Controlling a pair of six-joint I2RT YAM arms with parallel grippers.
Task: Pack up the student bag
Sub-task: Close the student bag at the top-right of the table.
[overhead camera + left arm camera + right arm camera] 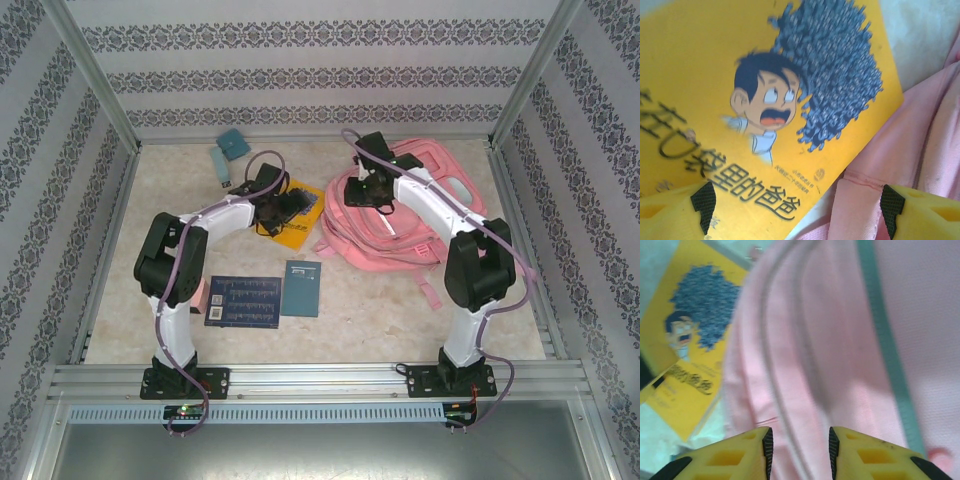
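Backpack [420,215] lying at the right rear of the surface [380,300] as both arms are working beside it.

Left tool [797,202] is hovering open over the yellow book [740,90]; right tool [800,450], slightly parted, is hovering empty over pink fabric. Likely next: gripping the book, opening the bag.

Your tabletop [380,300] carries the student bag [440,215] far right, yellow book [295,215] centre, two blue books [262,298] near edge.

2 white-and-black arms [190,260], purple cables, yellow claw fingers [740,455].
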